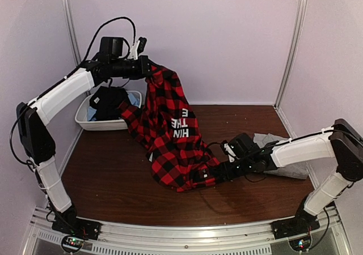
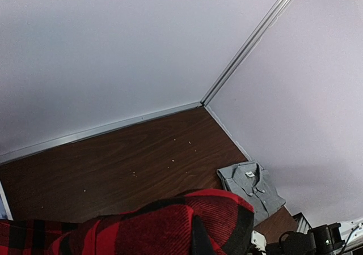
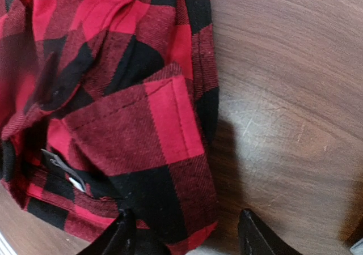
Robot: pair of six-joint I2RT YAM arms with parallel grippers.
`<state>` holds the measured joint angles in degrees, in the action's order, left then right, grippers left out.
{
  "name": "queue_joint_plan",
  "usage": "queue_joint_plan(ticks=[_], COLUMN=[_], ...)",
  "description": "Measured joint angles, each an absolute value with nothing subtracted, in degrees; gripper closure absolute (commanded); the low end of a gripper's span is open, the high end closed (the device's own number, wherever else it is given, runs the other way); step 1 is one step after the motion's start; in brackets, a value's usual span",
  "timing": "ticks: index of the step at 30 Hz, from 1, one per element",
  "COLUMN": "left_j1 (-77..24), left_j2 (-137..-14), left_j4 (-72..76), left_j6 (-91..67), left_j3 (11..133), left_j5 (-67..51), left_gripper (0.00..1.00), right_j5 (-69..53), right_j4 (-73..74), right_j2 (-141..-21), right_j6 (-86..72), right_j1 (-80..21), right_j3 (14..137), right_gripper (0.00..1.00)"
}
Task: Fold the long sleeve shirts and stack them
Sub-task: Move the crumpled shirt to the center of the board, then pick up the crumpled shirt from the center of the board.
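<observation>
Red-and-black check flannel shirt (image 1: 170,130) hangs in a long drape from the left tool (image 1: 146,69) down to the table (image 1: 113,181), where its lower end lies bunched. White lettering on it runs sideways and is partly lost in the folds. In the left wrist view cloth covers the tool's fingers completely. The shirt's weight hanging from it shows that the tool is pressed together on the fabric. From above, the right forearm cuts off the grey shirt (image 2: 252,187), which lies folded at the table's right side. A white tub (image 1: 85,119) at the back left holds dark cloth, hard to make out.

The left arm reaches high, its forearm level near the back wall. The right arm stretches low across the table to the left. The right tool (image 3: 187,238) is spread at the shirt's collar, one of its fingers (image 3: 122,235) over the cloth and the other over bare wood.
</observation>
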<state>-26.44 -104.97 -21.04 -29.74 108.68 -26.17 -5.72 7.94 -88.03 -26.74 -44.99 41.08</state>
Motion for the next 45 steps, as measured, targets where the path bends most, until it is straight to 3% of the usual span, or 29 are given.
queue_joint_plan(ticks=[7,14,16,22,29,37,42,45], left_j1=[-25.8,-25.4,-25.4,-25.5,-25.4,-25.1,-24.3,-24.3], left_j2=[-100.6,-96.5,-95.3,-93.4,-97.7,-102.5,-102.3,-102.3], left_j4=[-20.7,-20.8,-21.2,-21.5,-22.7,-24.9,-24.9,-24.9], left_j6=[-28.7,-26.8,-26.4,-25.7,-24.5,-23.5,-23.2,-23.0], left_j3=[103.4,95.9,93.5,87.8,88.9,89.2,89.2,89.2], left_j5=[-26.9,-27.2,-27.2,-25.5,-17.6,-10.3,-9.6,-9.8], left_gripper=[0.96,0.96,0.95,0.92,0.87,0.83,0.83,0.83], right_j5=[4.0,12.3,13.7,18.2,17.5,4.4,-0.6,-1.7], right_j4=[14.3,22.3,23.6,24.4,24.9,22.3,18.4,17.6], right_j2=[-92.2,-92.2,-92.2,-96.0,-96.9,-82.7,-83.1,-86.5], right_j6=[-25.7,-21.8,-19.6,-13.5,-11.9,-13.3,-15.7,-16.5], right_j1=[-43.9,-32.8,-28.1,-20.0,-21.7,-34.7,-41.8,-42.5], right_j3=[45.9,52.9,56.3,69.5,67.9,54.3,52.1,51.8], right_gripper=[0.54,0.54,0.49,0.23,0.18,0.11,0.13,0.22])
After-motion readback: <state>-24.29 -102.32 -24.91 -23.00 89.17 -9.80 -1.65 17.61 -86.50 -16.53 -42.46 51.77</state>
